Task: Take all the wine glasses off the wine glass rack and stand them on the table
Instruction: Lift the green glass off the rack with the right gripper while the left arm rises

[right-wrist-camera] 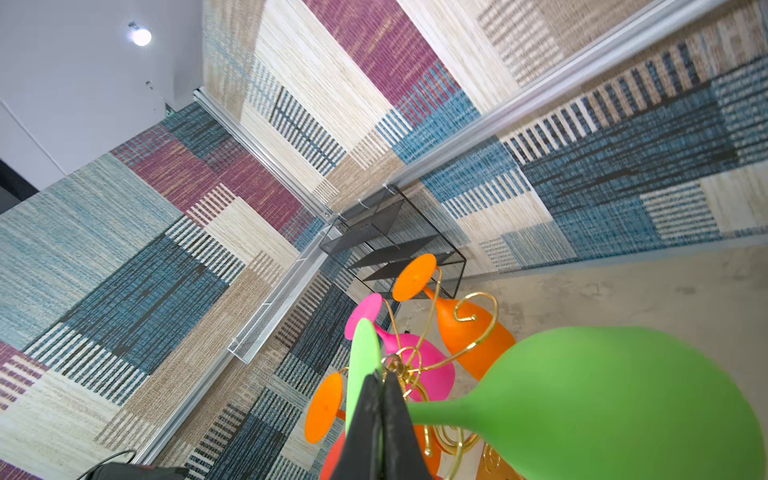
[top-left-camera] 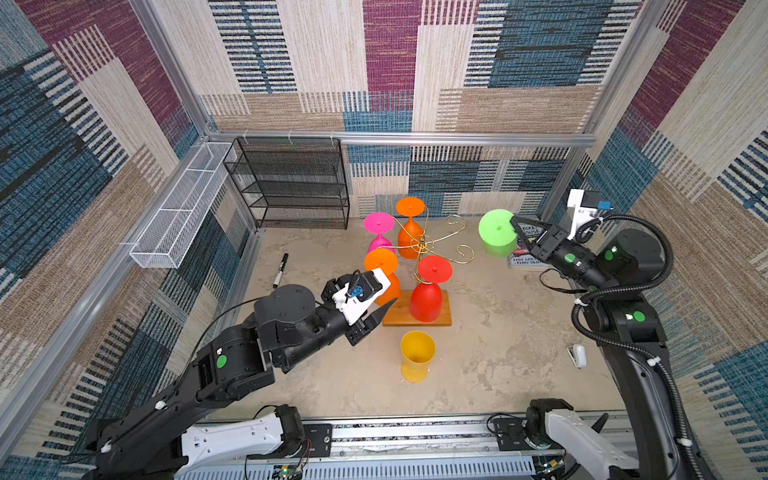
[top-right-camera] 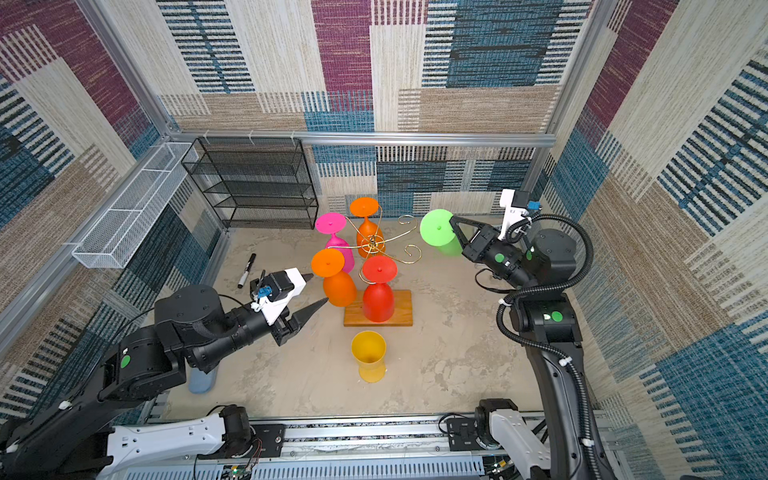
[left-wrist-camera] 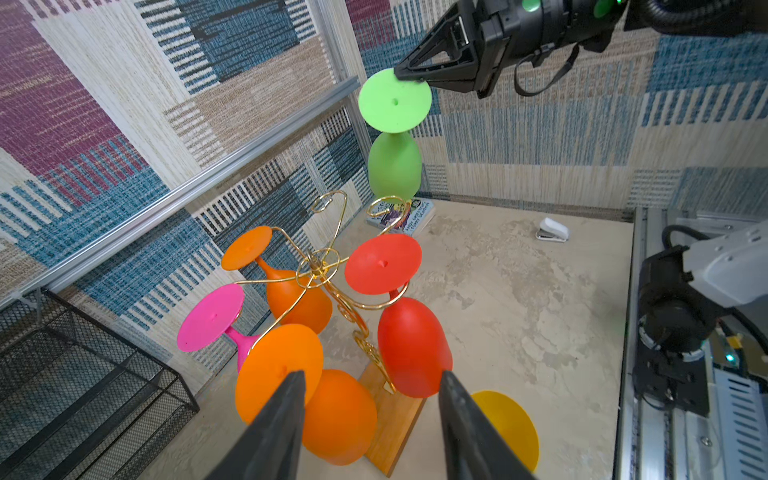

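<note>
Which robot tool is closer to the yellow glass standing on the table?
Left. The left tool hovers open just behind and left of the yellow glass. The right tool is far back on the right, holding the green glass.

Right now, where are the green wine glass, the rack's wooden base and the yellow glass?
green wine glass [top-left-camera: 496,227]: in a top view, on its round foot.
wine glass rack [top-right-camera: 404,309]: in a top view, on its bare wooden base.
yellow glass [top-left-camera: 417,352]: in a top view, inside its bowl.

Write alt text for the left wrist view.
The right gripper holds a green wine glass by its foot, off the rack. The open left gripper faces the near orange glass, hanging with a far orange glass, a pink glass and a red glass.
</note>
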